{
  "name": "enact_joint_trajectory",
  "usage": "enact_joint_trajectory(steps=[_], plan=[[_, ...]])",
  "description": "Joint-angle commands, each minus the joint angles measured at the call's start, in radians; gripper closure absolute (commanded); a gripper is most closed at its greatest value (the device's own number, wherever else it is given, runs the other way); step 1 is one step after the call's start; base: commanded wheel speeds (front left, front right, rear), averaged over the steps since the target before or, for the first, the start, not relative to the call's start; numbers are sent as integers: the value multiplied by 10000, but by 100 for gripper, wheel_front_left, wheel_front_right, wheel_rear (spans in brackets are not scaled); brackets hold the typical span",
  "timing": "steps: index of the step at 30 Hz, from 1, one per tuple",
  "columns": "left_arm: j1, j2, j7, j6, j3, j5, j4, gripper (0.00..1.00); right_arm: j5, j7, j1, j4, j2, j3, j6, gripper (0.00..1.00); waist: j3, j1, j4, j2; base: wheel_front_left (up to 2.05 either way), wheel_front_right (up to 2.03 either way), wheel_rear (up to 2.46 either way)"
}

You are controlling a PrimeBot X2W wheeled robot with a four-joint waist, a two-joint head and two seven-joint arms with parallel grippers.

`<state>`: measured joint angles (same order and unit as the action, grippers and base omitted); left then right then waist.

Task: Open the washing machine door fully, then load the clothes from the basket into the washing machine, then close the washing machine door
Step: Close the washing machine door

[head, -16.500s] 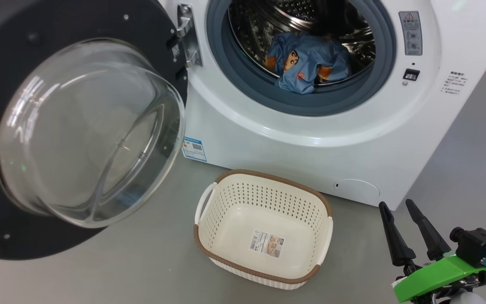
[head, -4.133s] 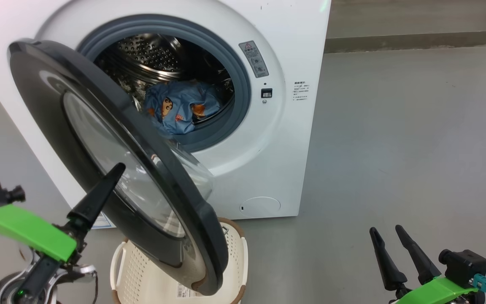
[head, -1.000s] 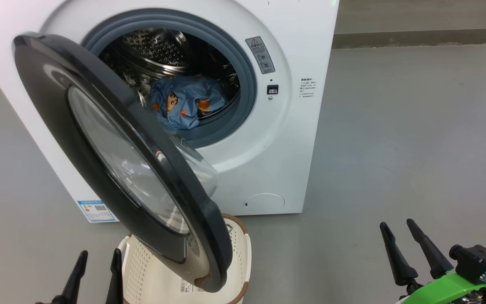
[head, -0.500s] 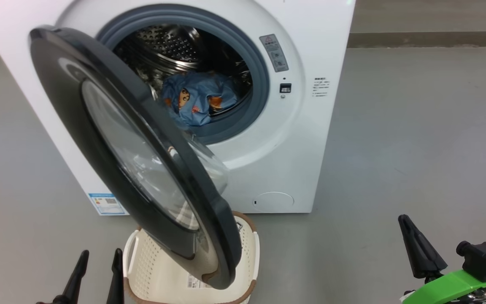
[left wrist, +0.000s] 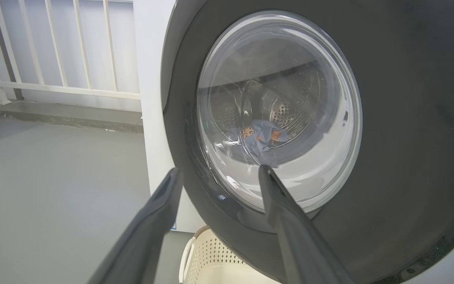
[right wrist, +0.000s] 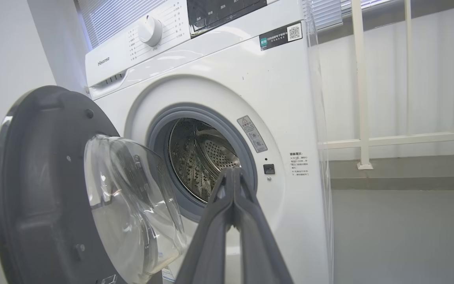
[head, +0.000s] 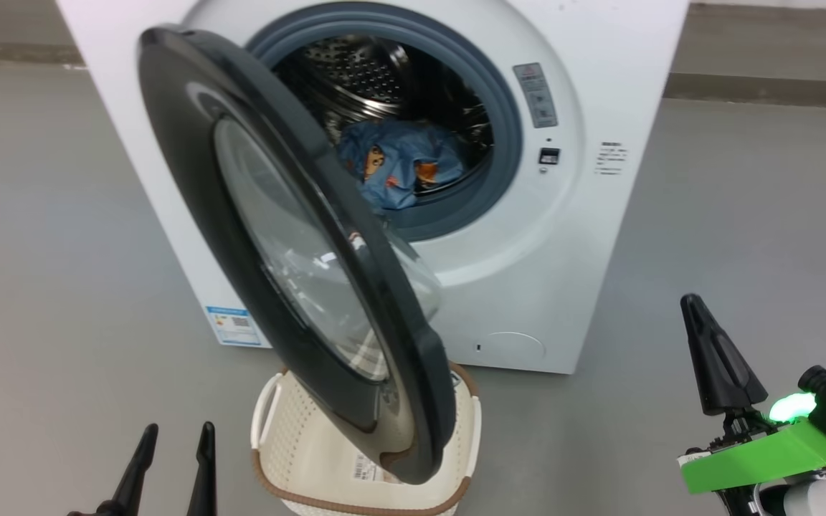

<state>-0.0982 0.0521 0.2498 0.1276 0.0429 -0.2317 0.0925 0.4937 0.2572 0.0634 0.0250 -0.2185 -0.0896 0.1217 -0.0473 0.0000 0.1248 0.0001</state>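
Above grey floor (head: pixel 62 215), black-rimmed door (head: pixel 191 165) stands half-open; left jaws apart, right jaws closed.

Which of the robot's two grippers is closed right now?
The right gripper, at the lower right of the head view: its two dark fingers are pressed together into one point. The left gripper has its fingers apart.

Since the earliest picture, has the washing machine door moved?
Yes. The washing machine door has swung partway shut toward the washing machine; its lower rim now hangs over the basket, which it left uncovered before.
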Motion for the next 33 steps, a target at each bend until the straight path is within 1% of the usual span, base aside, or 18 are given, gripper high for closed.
enact_joint_trajectory(steps=[1, 9, 15, 17, 20, 23, 27, 30, 33], plan=[[263, 79, 120, 29, -258, -62, -272, 0, -134, 46, 381, -571, -29, -247, 90, 100, -54, 0, 346, -1, 0, 0, 0], [298, 146, 120, 30, -15, -149, -202, 0, -442, 46, 563, -1736, 73, -693, 90, 100, -209, 0, 1034, -1, 0, 0, 0], [318, 197, 120, 30, 34, -206, -148, 0, -685, 46, 820, -2932, 136, -1042, 90, 100, -257, 0, 1488, -1, 0, 0, 0], [359, 232, 120, 30, 27, -215, -141, 0, -675, 46, 830, -3179, 108, -1356, 90, 100, -264, 0, 1637, -1, 0, 0, 0], [416, 280, 120, 30, 68, -220, -133, 0, -714, 46, 904, -3384, -33, -2150, 90, 100, -264, 0, 1860, -1, 0, 0, 0], [440, 292, 120, 30, 185, -233, -112, 0, -708, 46, 961, -3354, -63, -2746, 90, 100, -254, 0, 2084, -1, 0, 0, 0], [533, 307, 120, 30, 385, -258, -29, 0, -604, 46, 1008, -2971, -142, -3490, 90, 100, -235, 0, 2381, -1, 0, 0, 0], [594, 323, 120, 30, 458, -276, -5, 0, -584, 46, 1039, -2742, -189, -3793, 90, 100, -229, 0, 2512, -1, 0, 0, 0], [611, 352, 120, 30, 467, -293, 24, 0, -435, 46, 1028, -2057, -308, -4247, 90, 100, -223, 0, 2649, -1, 0, 0, 0]])
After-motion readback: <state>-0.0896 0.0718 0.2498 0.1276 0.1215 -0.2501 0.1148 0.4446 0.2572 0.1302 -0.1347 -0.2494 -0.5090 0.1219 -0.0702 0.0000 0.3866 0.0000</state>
